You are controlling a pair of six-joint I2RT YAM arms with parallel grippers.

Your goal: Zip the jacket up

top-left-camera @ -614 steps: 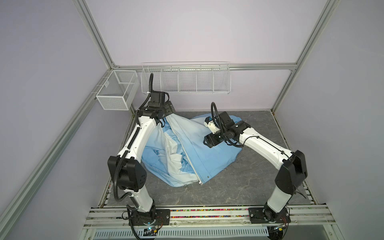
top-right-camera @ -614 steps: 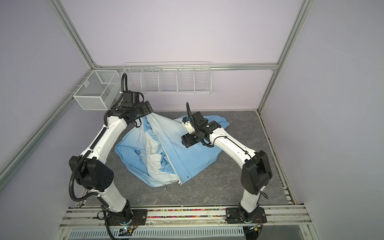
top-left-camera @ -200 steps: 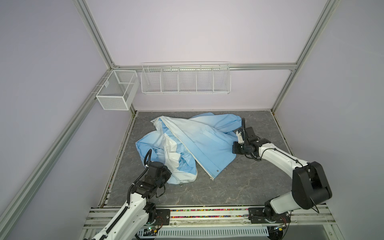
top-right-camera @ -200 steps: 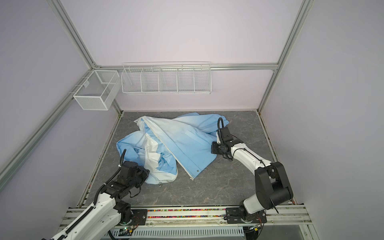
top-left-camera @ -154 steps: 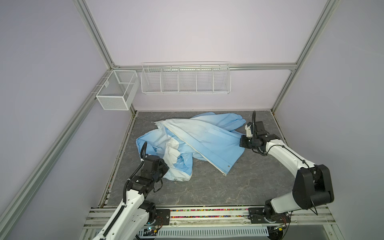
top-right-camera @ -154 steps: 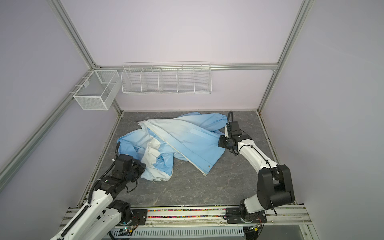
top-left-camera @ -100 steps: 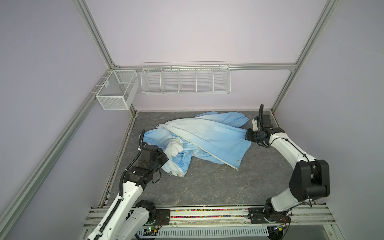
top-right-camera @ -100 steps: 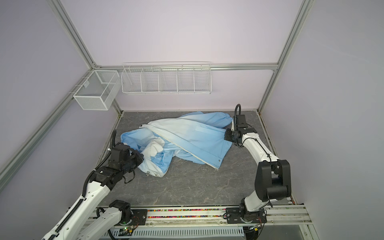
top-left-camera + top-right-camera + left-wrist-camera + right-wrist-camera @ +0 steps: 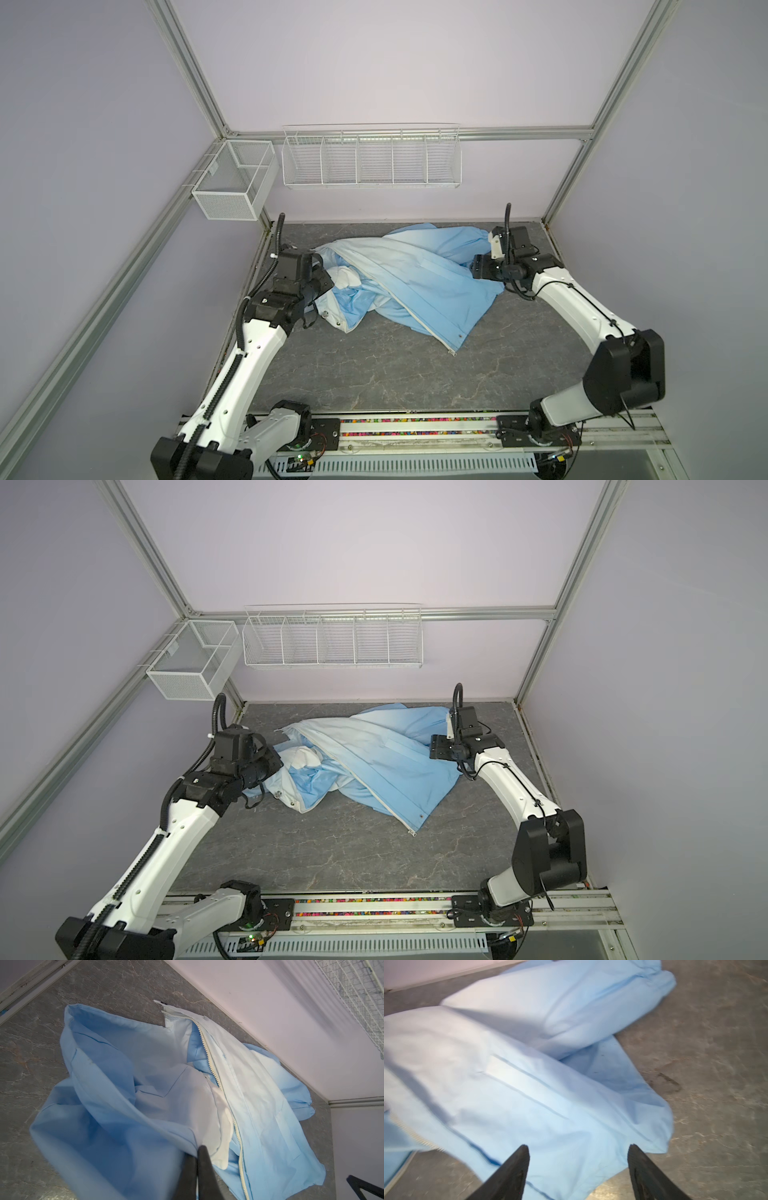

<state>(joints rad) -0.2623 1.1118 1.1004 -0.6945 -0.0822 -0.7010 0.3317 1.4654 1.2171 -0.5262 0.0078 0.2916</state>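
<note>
Since a second ago, the jacket has been dragged toward the back of the desk and stretched sideways; it is left crumpled there, zipper undone. A fold is pinched in the tightly closed left pincer. The right pincer is spread wide over the cloth, with nothing gripped.

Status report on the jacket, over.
Left end effector shut on jacket edge. Right end effector open, over jacket. Jacket crumpled, zipper undone. No other obstacle seen.
</note>
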